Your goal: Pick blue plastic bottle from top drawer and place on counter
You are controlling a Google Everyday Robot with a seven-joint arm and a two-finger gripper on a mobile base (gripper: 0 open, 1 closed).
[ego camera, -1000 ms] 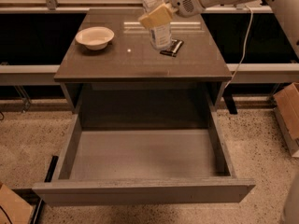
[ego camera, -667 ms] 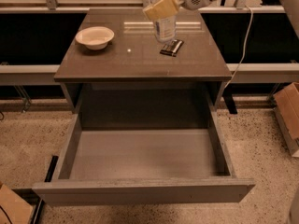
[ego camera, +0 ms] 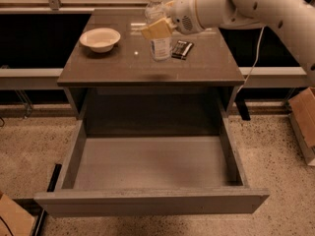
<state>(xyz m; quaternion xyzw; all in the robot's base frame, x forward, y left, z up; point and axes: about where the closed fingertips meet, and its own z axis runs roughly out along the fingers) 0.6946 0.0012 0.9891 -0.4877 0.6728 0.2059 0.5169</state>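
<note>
Drawer's open and nothing's in it: the wide shallow grey top drawer (ego camera: 152,161) has given up its prize! The small clear plastic bottle (ego camera: 161,48), white-capped, stands upright at the glossy dark grey-brown surface (ego camera: 108,65), with the tan-fingered gripper (ego camera: 156,30) pinching its middle. I can't tell whether its base is down. Left, I'd say: release and pull clear.

Robot test lab or workshop space, speckled hard floor (ego camera: 275,151), cardboard box (ego camera: 304,113) at the edge, loose cable (ego camera: 254,65) hanging behind, lone grey cabinet with its top drawer (ego camera: 147,201) open, white robot arm (ego camera: 261,4), its gripper (ego camera: 158,28) holding the blue plastic bottle (ego camera: 161,49) at the counter (ego camera: 118,65).
</note>
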